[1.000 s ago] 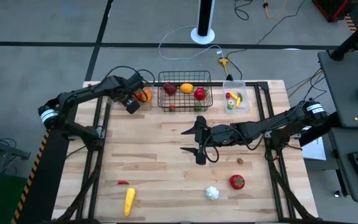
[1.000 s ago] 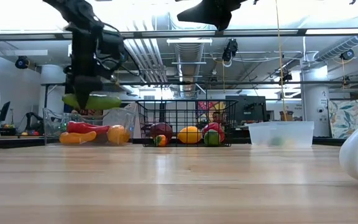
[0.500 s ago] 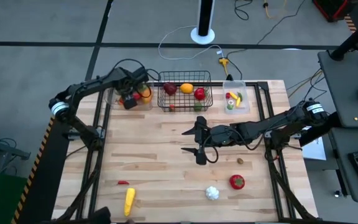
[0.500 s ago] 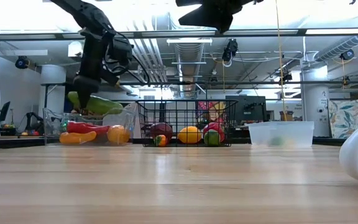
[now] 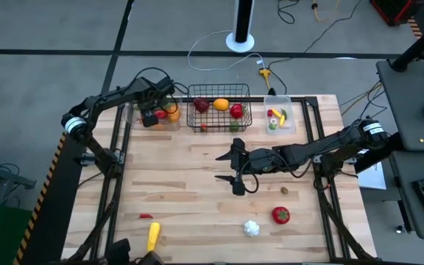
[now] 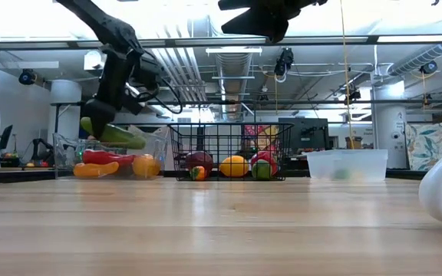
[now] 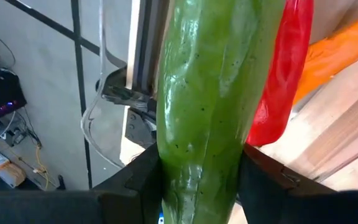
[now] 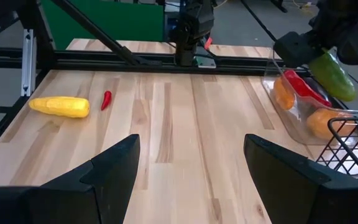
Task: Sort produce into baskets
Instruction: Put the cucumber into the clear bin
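High view puts the left gripper at the far left corner of the table, over the wide clear bin, with the black wire basket just to its right and the smaller clear bin farther right; low view shows the green cucumber clamped in that gripper's fingers, hanging above the bin with its long axis tilted, the right end lower; left wrist view confirms the hold, both dark fingers pressed against the cucumber's sides, and the red pepper and the carrot lying in the bin directly beyond it; so the drop point sits straight below the held piece, and I judge that the release needs little more than a short descent, with the cucumber's length running roughly along that of the pepper; right gripper waits over the middle of the table, its fingers spread wide and empty; the corn, the small red chili, the garlic and the tomato lie along the near edge, unsorted, the garlic and tomato nearer the right arm.
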Controlling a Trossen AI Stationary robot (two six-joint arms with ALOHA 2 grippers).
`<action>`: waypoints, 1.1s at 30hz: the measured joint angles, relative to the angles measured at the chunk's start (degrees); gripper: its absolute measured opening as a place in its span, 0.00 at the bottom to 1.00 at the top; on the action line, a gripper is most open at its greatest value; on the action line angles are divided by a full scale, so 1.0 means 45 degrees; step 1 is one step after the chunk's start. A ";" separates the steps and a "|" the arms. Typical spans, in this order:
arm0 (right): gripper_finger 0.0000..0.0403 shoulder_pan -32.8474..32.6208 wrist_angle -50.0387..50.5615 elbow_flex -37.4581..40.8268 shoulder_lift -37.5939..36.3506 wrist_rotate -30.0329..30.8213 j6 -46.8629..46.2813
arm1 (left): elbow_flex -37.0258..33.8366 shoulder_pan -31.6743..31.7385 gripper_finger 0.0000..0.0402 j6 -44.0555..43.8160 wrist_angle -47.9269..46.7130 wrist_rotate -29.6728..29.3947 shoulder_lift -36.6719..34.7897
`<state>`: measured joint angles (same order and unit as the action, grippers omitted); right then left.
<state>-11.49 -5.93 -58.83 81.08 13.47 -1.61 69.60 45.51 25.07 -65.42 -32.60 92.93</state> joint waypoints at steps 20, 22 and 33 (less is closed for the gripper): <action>0.69 -0.0002 -0.0074 0.0000 0.0000 0.0002 0.0015 | -0.0010 0.0484 0.41 0.1518 0.0557 -0.0645 0.0588; 0.69 0.0000 -0.0074 0.0000 0.0000 0.0005 0.0028 | -0.0015 0.0526 0.42 0.1518 0.0603 -0.0641 0.0588; 0.69 -0.0005 -0.0069 0.0000 0.0000 -0.0036 0.0063 | -0.0019 0.0517 0.47 0.1556 0.0891 -0.0636 0.0588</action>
<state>-11.51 -6.24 -58.83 81.08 13.31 -1.32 69.52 47.83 32.07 -61.41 -35.46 95.57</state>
